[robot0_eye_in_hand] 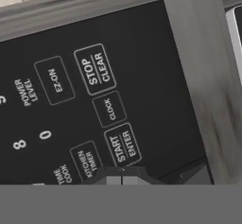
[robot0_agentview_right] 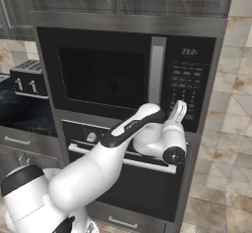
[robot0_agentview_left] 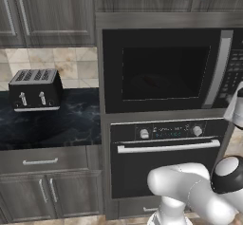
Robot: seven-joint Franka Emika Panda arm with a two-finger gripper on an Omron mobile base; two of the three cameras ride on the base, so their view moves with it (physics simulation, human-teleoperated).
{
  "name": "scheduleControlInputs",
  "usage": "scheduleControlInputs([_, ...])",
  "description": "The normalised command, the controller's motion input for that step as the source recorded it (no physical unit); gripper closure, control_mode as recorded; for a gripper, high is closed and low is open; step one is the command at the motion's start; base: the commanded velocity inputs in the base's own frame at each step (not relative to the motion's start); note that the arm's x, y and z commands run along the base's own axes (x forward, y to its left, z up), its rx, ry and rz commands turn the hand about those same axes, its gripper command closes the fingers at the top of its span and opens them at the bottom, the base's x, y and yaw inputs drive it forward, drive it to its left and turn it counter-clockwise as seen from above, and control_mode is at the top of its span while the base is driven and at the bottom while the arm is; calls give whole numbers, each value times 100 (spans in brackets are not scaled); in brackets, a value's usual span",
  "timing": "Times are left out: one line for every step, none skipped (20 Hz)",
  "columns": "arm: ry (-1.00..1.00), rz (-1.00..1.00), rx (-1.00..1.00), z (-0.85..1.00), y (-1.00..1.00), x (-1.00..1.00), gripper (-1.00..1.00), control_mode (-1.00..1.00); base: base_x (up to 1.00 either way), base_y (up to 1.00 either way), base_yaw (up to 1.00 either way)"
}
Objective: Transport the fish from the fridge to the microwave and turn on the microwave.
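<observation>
The black microwave [robot0_agentview_left: 163, 72] [robot0_agentview_right: 108, 79] is built in above the oven, and its dark window door is shut. Behind the glass a faint reddish patch [robot0_agentview_right: 113, 85] shows, perhaps the fish; I cannot tell for sure. My gripper [robot0_agentview_right: 179, 110] [robot0_agentview_left: 236, 107] is shut and empty. It points at the lower part of the button panel [robot0_agentview_right: 187, 89], right of the long grey handle [robot0_agentview_right: 156, 72]. In the hand view the closed gripper [robot0_eye_in_hand: 122, 176] sits just under the START/ENTER button [robot0_eye_in_hand: 123, 145], very close to the panel. The fridge is out of view.
A black oven [robot0_agentview_left: 166, 157] with knobs and a horizontal handle sits below the microwave. A black toaster [robot0_agentview_left: 35, 90] stands on the dark counter [robot0_agentview_left: 57, 124] to the left. Dark wooden cabinets run above and below. A tiled wall stands to the right [robot0_agentview_right: 226, 178].
</observation>
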Motion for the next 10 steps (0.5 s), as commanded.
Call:
scheduleControlInputs([0,0,0,-14,0,16,100,-100,0,0,0])
scheduleControlInputs([0,0,0,-14,0,16,100,-100,0,0,0])
scheduleControlInputs([0,0,0,-11,0,11,100,-100,0,0,0])
scheduleControlInputs([0,0,0,-8,0,14,100,-100,0,0,0])
scheduleControlInputs([0,0,0,-6,0,16,100,-100,0,0,0])
scheduleControlInputs([0,0,0,-3,0,16,100,-100,0,0,0])
scheduleControlInputs([0,0,0,-2,0,14,100,-100,0,0,0])
scheduleControlInputs([0,0,0,0,0,14,100,-100,0,0,0])
scheduleControlInputs([0,0,0,0,0,16,100,-100,0,0,0])
scheduleControlInputs([0,0,0,-2,0,18,100,-100,0,0,0])
